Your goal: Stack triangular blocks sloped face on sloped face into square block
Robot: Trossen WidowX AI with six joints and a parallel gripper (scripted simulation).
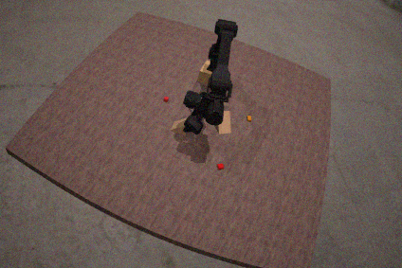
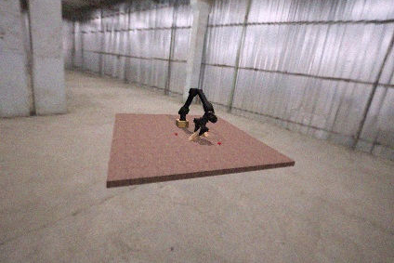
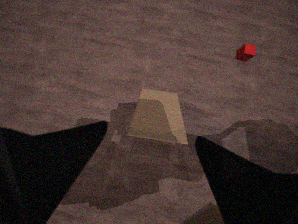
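Note:
One light wooden triangular block (image 1: 178,124) (image 2: 192,138) (image 3: 175,116) lies on the table, partly hidden by the gripper in the top view. In the wrist view it is beyond the fingertips and partly in shadow. The other triangular block (image 1: 225,123) (image 2: 206,134) lies to its right in the top view, apart from it; a shaded corner, seemingly of this block, shows at the wrist view's bottom edge. My gripper (image 1: 187,130) (image 3: 151,133) is open and empty, low near the first block. Whether a fingertip touches the block cannot be told.
A red cube (image 1: 166,98) (image 2: 176,134) (image 3: 246,52) lies left of the arm, another red cube (image 1: 220,166) (image 2: 219,143) nearer the front. A small orange piece (image 1: 249,118) lies right of the blocks. A wooden box (image 1: 205,75) (image 2: 182,124) is by the arm's base.

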